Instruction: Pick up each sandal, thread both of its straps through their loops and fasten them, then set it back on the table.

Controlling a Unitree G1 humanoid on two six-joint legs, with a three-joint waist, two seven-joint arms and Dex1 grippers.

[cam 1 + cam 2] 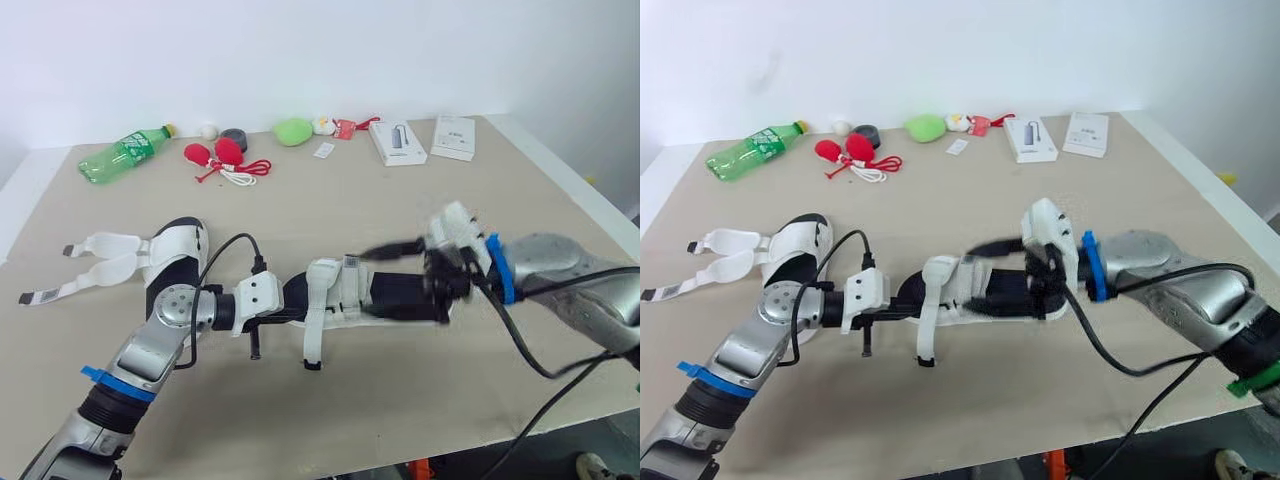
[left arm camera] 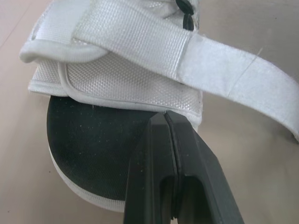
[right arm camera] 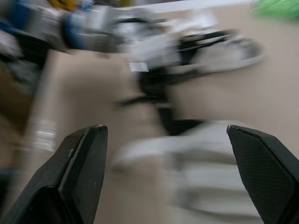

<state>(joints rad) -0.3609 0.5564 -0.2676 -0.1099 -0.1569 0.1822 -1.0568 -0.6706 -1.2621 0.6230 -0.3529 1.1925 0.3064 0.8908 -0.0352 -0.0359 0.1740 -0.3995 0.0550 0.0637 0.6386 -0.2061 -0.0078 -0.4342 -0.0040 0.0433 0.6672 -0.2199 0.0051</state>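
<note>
Left pincer (image 2: 166,115) closed, right pincer (image 3: 164,131) spread, sandal (image 2: 117,88)

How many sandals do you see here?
2. The left sandal lies with straps spread open; the middle sandal lies just to its right, one strap hanging loose.

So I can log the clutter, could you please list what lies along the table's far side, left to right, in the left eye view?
In order: green bottle → red bulbs → green lump → white box → white booklet.
</note>
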